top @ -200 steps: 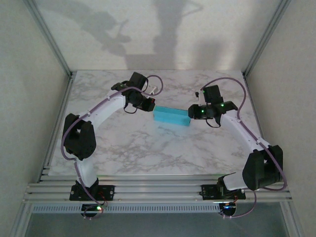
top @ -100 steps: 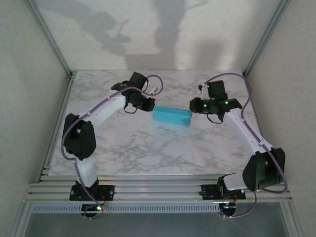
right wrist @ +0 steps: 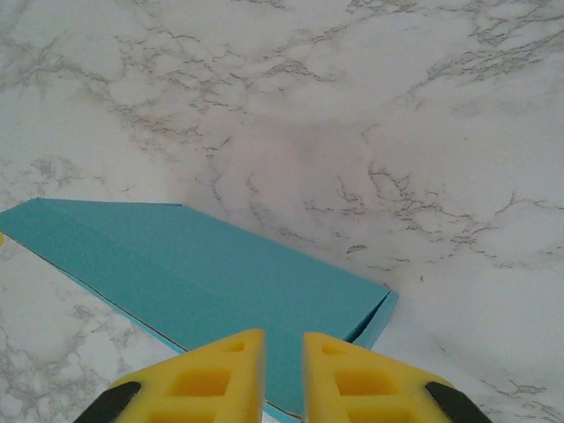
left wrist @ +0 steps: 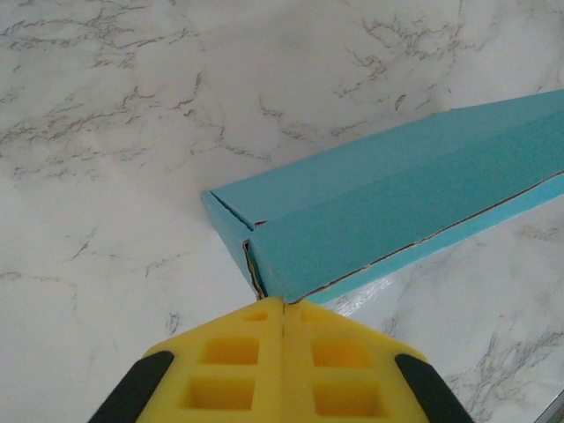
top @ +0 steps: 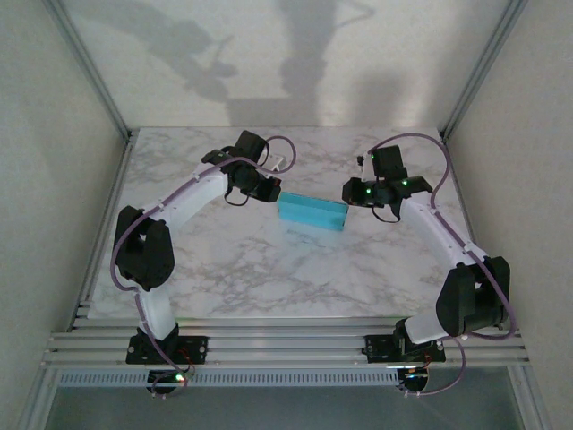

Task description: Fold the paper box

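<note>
Left gripper (left wrist: 282, 307), pads pressed together, is touching the left corner of the turquoise thin-cardboard paper box (top: 312, 214) held above the marble table (top: 224, 260). Right gripper (right wrist: 283, 339) is sitting narrowly parted at its right end, grip unclear. Light and crease-prone, it is likely needing gentle edge pinches.

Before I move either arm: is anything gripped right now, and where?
The left pincer is shut on the box, pinching its end corner. The right pincer sits nearly closed at the opposite end; whether it grips cannot be told.

The paper box (top: 312, 215) hangs over mid-table; tabletop (top: 233, 269) near and far lies free.
</note>
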Controlling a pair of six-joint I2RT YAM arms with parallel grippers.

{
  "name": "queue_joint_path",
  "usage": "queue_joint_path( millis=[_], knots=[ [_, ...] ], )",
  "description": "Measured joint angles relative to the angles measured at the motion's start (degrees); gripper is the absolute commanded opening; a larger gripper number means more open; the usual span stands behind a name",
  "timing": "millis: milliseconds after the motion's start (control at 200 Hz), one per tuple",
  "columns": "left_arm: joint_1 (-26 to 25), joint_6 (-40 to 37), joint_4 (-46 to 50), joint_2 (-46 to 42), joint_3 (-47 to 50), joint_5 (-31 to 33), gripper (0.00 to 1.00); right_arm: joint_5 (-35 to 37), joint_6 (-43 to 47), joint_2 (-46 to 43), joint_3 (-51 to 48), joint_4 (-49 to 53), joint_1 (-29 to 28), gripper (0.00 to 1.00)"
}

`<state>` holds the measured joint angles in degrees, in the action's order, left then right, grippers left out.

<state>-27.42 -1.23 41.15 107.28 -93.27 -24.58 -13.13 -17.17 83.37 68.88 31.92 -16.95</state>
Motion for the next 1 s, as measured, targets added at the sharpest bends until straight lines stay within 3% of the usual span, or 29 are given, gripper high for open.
queue_joint_path(
  millis=[260, 460, 801, 1001],
  knots=[
    [-0.3, 0.0, 0.0, 0.0, 0.0, 0.0, 0.07, 0.0, -0.3, 0.0, -2.9, -0.9, 0.0, 0.16],
    [-0.4, 0.0, 0.3, 0.2, -0.4, 0.0, 0.07, 0.3, -0.9, -0.3, -5.1, -2.3, -0.1, 0.26],
    [-0.7, 1.1, 1.4, 0.5, -1.0, 0.2, 0.11, 3.1, -0.9, -1.5, -7.8, -5.1, -1.1, 0.26],
    [-0.8, 1.6, 1.6, 0.8, -1.0, 0.2, 0.23, 5.8, -0.9, -1.5, -10.1, -5.8, -2.3, 0.26]
  ],
)
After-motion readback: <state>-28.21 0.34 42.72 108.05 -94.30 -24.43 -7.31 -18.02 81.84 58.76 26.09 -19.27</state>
